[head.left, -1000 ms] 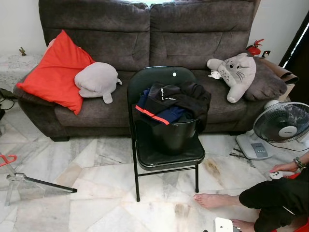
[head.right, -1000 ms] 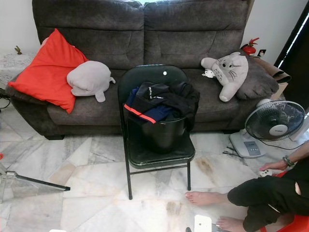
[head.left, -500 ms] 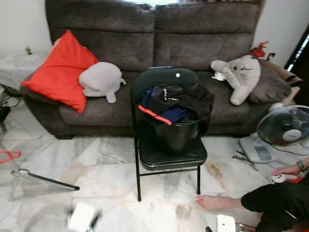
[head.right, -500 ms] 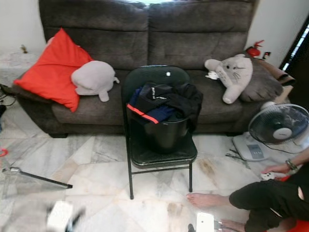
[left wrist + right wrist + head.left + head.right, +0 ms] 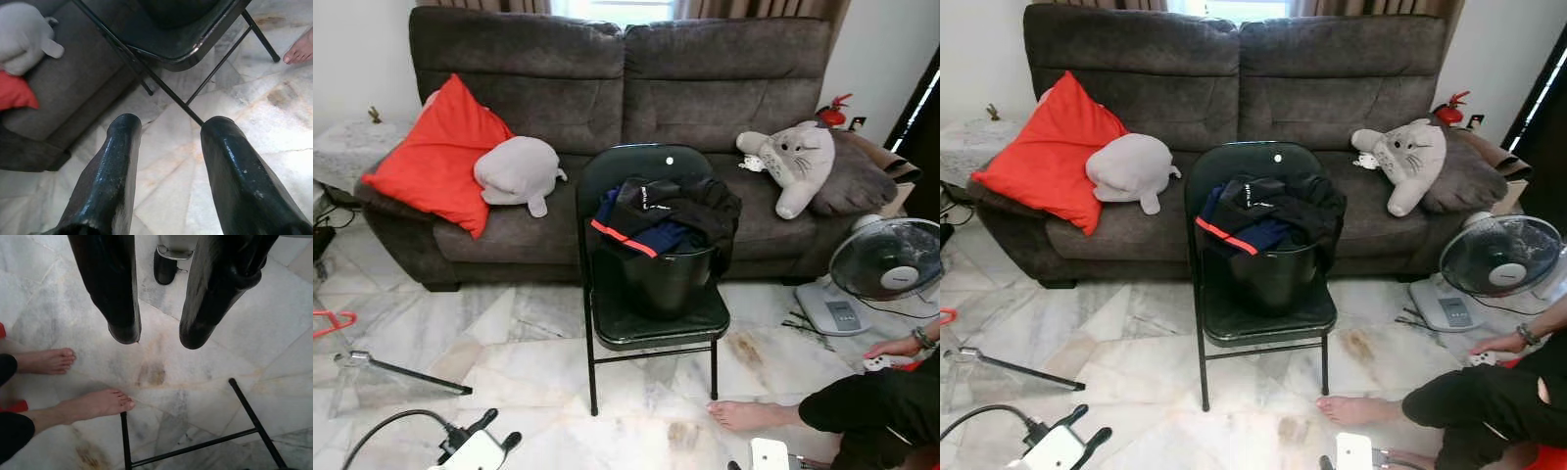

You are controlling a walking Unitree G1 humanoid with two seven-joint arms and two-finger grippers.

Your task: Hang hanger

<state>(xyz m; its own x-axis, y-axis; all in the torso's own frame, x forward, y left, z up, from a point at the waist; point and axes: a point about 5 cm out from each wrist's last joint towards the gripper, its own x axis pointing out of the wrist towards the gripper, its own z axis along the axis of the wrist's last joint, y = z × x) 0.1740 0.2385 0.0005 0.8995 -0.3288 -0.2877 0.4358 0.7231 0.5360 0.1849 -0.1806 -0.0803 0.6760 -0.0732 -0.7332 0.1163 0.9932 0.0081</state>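
Hanger count: one. Red hanger [image 5: 331, 321]: hangs above the marble floor [image 5: 509, 333] at the far left edge of the head views, partly cut off, well apart from both grippers. Just beside it on the floor: one metal stand [image 5: 396, 370], standing upright.

Seating count: one dark grey sofa [image 5: 607, 88] against the wall; one black folding chair [image 5: 651, 323] in front of its middle. On the chair seat: one black bucket [image 5: 666, 279], heaped with dark clothes [image 5: 671, 211], one with a red stripe, spilling over the rim.

Items on the sofa, counted:
- one red cushion [image 5: 435, 157], left end, leaning on the backrest;
- one grey plush toy [image 5: 517, 171], touching the red cushion;
- one grey-and-white plush toy [image 5: 798, 162] with whiskers, right end, resting against one dark grey cushion [image 5: 862, 176].

Right of the sofa: one red fire extinguisher [image 5: 834, 110] by the wall; one white floor fan [image 5: 886, 269] on the floor.

Person count: one, seated at the lower right in dark trousers [image 5: 867, 406]. Bare feet [image 5: 100, 404]: two, seen in the right wrist view, flat on the floor near the chair legs.

Left gripper [image 5: 171, 127]: hangs well above the floor, in front and to the left of the chair; jaws apart, empty. One black cable [image 5: 382, 426] leading off it.

Right gripper [image 5: 159, 335]: points down at the floor just in front of the two feet; jaws apart, empty.
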